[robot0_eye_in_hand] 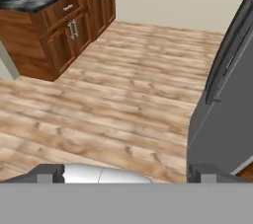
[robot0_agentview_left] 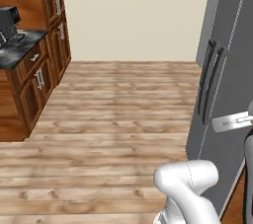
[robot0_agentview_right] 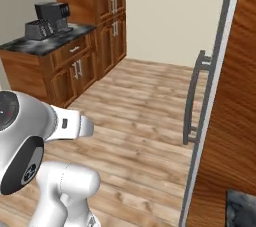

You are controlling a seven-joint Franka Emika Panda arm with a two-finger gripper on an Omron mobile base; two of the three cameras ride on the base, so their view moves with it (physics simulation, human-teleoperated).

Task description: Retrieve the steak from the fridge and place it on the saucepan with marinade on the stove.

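The tall silver-grey fridge (robot0_agentview_left: pixel 230 60) stands at the right with both doors shut, its dark bar handles (robot0_agentview_left: pixel 209 84) side by side. In the right base view I see the fridge (robot0_agentview_right: pixel 216 96) edge-on with one handle (robot0_agentview_right: pixel 192 102). The hand view has the fridge (robot0_eye_in_hand: pixel 232 114) at the right, close by. My gripper (robot0_eye_in_hand: pixel 127 174) is open; its dark fingertips (robot0_eye_in_hand: pixel 49 173) sit wide apart with nothing between them, short of the fridge door. The steak, saucepan, marinade and stove are out of view.
Brown wooden cabinets (robot0_agentview_left: pixel 37 77) with a dark counter line the left side, and a black coffee machine (robot0_agentview_right: pixel 50 17) stands on top. Bare wood floor (robot0_agentview_left: pixel 113 119) stretches between the cabinets and the fridge. A wooden panel (robot0_agentview_right: pixel 240 86) flanks the fridge.
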